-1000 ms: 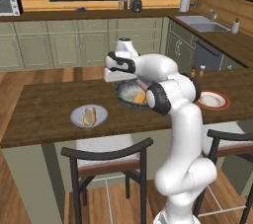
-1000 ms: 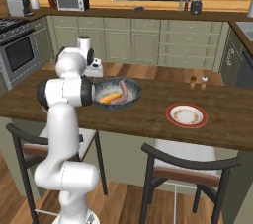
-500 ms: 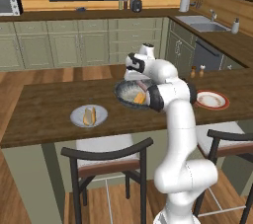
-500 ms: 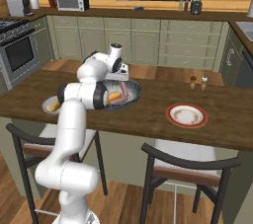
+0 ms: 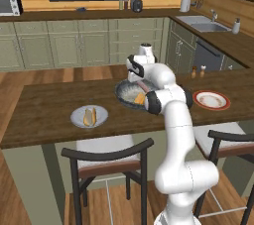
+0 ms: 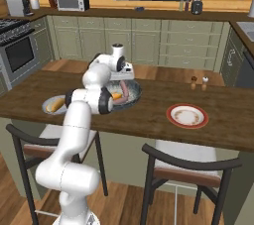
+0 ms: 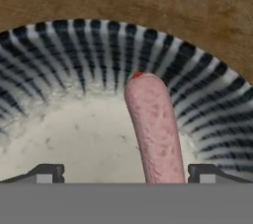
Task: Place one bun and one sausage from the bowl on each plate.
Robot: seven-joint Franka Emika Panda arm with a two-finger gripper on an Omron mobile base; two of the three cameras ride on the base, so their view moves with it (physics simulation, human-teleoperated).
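Gripper (image 7: 126,172) hung with jaws spread wide, empty, over bowl (image 7: 89,50); sausage (image 7: 154,127) lay between fingertips, nearer one side.

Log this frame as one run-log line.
phase: reaching into bowl | gripper: open, empty | target: sausage between fingertips | grey plate: bun placed | red-rimmed plate: nothing placed

light: even, bright, diffuse; no clear source
shadows: faint, soft under bowl (image 5: 130,93) on counter (image 5: 49,105)
glare: none seen
sharpness: base views soft, low-res; hand view blocky close up
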